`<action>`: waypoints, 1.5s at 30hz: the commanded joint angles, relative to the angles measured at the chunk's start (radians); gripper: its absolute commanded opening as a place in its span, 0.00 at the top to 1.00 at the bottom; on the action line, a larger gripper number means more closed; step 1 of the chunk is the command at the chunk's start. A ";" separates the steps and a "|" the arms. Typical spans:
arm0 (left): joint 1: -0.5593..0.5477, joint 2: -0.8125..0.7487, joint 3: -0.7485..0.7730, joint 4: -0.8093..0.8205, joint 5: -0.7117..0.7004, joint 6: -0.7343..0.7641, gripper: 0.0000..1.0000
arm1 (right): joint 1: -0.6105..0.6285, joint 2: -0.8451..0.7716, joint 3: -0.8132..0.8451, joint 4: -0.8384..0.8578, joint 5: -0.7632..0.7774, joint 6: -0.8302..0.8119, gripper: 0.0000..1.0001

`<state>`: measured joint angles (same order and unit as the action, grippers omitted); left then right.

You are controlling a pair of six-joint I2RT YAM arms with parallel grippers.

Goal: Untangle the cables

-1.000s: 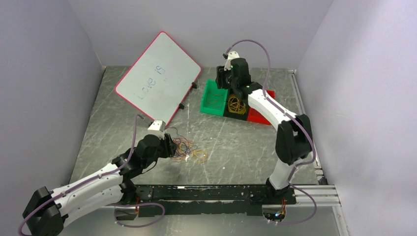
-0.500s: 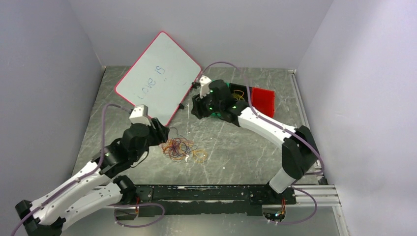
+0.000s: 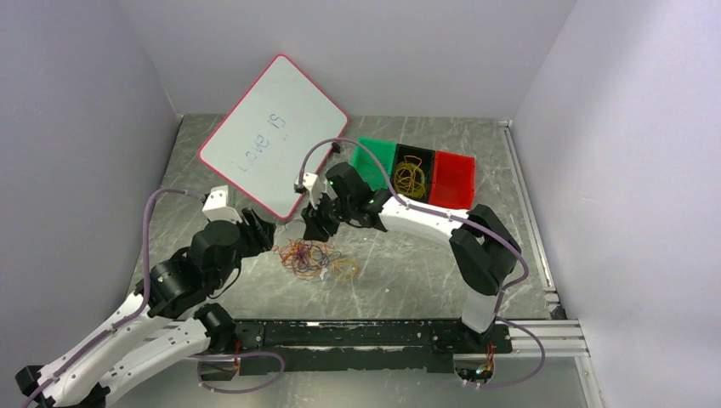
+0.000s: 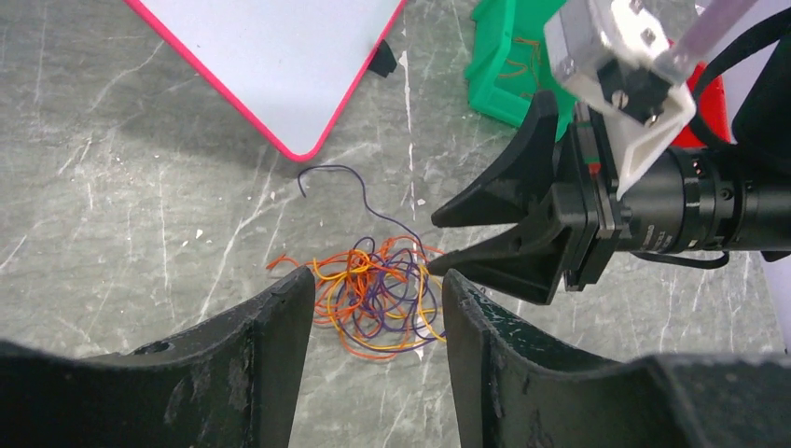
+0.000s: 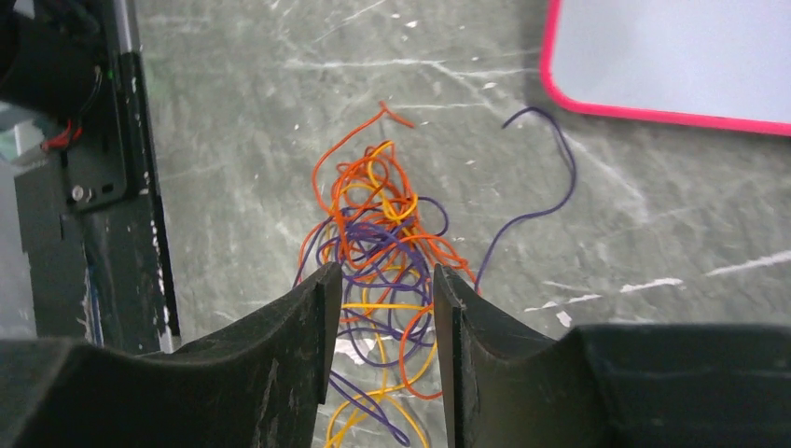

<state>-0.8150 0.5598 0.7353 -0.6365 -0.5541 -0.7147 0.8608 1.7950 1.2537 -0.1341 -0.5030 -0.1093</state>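
Observation:
The cables point(image 3: 313, 257) lie as a loose tangle of orange, yellow and purple loops on the grey table, with one purple end trailing toward the whiteboard. My left gripper point(image 3: 262, 231) hovers just left of the tangle, open and empty; in its wrist view the cables point(image 4: 378, 301) show past the gap of the left gripper point(image 4: 378, 276). My right gripper point(image 3: 313, 226) hangs over the tangle's far edge, open, and shows in the left wrist view as the right gripper point(image 4: 433, 243). Under the right gripper point(image 5: 385, 272) the cables point(image 5: 373, 229) lie on the table, with nothing pinched.
A pink-rimmed whiteboard point(image 3: 272, 136) leans at the back left, its corner close to both grippers. Behind the right arm stand a green bin point(image 3: 378, 146), a black bin point(image 3: 417, 150) holding yellow loops, and a red bin point(image 3: 453, 180). A black rail point(image 3: 374, 333) runs along the near edge.
My right arm swung from the bins at the back down and left to the tangle. My left gripper pulled back off the tangle to the left.

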 commanded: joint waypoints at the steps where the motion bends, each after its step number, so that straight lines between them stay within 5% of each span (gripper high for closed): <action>1: 0.005 -0.020 -0.006 -0.037 -0.016 -0.005 0.43 | 0.006 0.004 -0.038 0.140 -0.112 -0.105 0.56; 19: 0.004 -0.051 -0.013 -0.043 -0.026 -0.016 0.43 | 0.055 0.155 0.041 0.214 -0.101 -0.163 0.60; 45: 0.005 -0.095 -0.004 -0.077 -0.066 -0.019 0.44 | 0.152 0.091 -0.004 0.221 0.112 -0.142 0.58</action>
<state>-0.8150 0.4831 0.7200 -0.6872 -0.5922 -0.7303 1.0164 1.8660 1.2491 0.0772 -0.4656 -0.2478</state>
